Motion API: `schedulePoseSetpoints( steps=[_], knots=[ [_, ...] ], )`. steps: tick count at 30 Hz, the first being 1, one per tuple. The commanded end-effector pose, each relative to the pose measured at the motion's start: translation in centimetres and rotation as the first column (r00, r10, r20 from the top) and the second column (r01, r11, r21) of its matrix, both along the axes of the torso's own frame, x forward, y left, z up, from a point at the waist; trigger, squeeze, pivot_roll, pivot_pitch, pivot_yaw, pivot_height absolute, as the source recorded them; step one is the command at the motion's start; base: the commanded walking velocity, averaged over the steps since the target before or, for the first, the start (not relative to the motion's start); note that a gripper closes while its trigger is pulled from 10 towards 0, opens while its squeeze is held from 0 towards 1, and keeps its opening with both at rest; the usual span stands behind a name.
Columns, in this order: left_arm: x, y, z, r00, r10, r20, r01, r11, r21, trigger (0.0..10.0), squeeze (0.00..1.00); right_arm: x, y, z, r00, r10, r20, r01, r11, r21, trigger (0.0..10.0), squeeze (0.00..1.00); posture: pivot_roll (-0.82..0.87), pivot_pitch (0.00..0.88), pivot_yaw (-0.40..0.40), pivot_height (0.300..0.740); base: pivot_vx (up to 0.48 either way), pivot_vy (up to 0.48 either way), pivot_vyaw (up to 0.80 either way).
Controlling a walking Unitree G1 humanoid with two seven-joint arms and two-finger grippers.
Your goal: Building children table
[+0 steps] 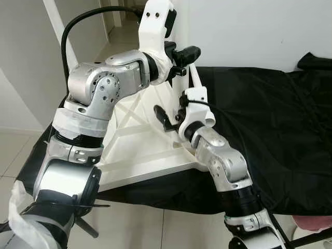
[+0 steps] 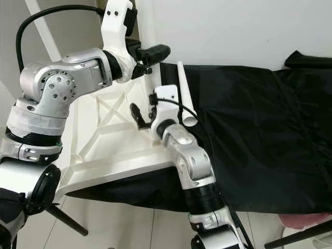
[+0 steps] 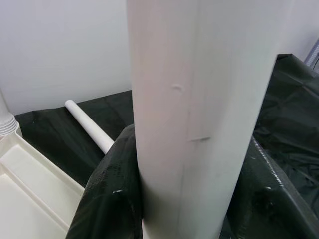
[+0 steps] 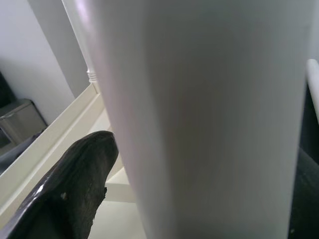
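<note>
An upside-down white children's tabletop [image 2: 111,150], its cross-braced underside facing up, lies at the lower left of the head views on a black sheet [image 2: 249,129] that covers the counter and fills the right half of the frame.

The left gripper [image 2: 155,52], at upper centre of the head views, is raised above the tabletop's far edge. In the left wrist view its black fingers [image 3: 107,194] sit tight against both sides of a thick white table leg [image 3: 199,114], so the jaws are closed on that leg.

The right gripper [image 2: 139,118] is at the centre of the frame, over the tabletop's right edge. In the right wrist view one black finger [image 4: 70,191] stands clear of the side of a broad white leg, with the dark edge of the other finger at the far right of that picture; the jaws are open around the leg.

A second, slimmer white leg [image 2: 185,96] lies loose on the black sheet just right of the right gripper, running from upper centre down toward the middle; it also shows in the left wrist view at middle left.

White floor tiles [image 1: 135,223] run along the bottom of the head views.
</note>
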State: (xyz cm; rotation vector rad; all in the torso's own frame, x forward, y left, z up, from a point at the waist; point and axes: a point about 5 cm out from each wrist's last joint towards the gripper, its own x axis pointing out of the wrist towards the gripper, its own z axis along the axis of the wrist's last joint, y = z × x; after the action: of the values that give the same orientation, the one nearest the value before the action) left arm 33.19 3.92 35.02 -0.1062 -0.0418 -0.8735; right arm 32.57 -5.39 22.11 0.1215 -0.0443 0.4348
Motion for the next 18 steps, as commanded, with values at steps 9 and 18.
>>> schedulePoseSetpoints(
  steps=[9,18],
  knots=[
    [-0.14,-1.12,0.27,0.999,-0.038,0.013,0.038,0.999,0.001,10.0,0.0,0.52,0.28,0.53,0.997,0.013,0.073,-0.003,0.992,-0.126,4.2,0.0,0.01,0.014,0.059,0.74,0.0,0.0,0.0],
    [-0.14,-1.55,0.18,0.999,-0.043,0.021,0.043,0.999,0.004,10.0,0.0,0.5,0.37,0.17,0.996,0.04,0.079,-0.026,0.984,-0.179,0.0,0.0,0.01,0.021,0.057,0.74,0.0,0.0,0.0]
  ],
)
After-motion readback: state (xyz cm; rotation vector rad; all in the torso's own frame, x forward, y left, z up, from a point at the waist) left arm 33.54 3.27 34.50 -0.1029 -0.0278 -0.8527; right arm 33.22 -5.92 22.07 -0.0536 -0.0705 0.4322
